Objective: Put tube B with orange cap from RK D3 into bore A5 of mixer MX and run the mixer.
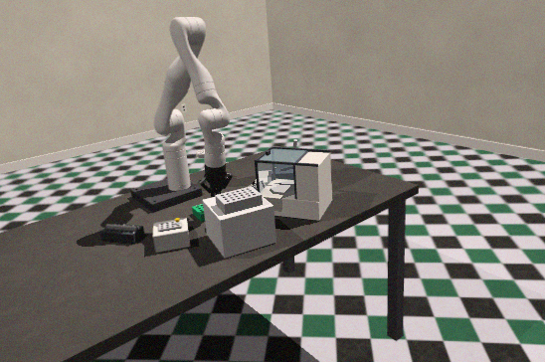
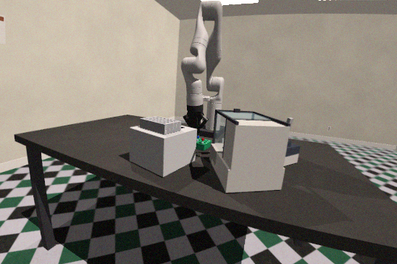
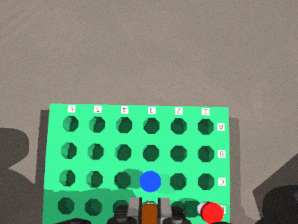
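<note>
Beneath green rack (lettered A–D, numbered 1–6), bench; hand pinches orange cap.

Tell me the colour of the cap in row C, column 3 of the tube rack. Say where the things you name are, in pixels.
The cap [image 3: 150,181] is blue; it shows best in the wrist view.

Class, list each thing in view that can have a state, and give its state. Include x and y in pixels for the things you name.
Gripper [image 1: 216,190] [image 3: 150,206]: shut on the orange-capped tube
Orange-capped tube [image 3: 149,214]: gripped, at row D
Blue-capped tube [image 3: 150,181]: in C3
Red-capped tube [image 3: 212,213]: in D1, leaning
Green rack [image 1: 198,212] [image 2: 204,143] [image 3: 165,140]: on the bench
</note>
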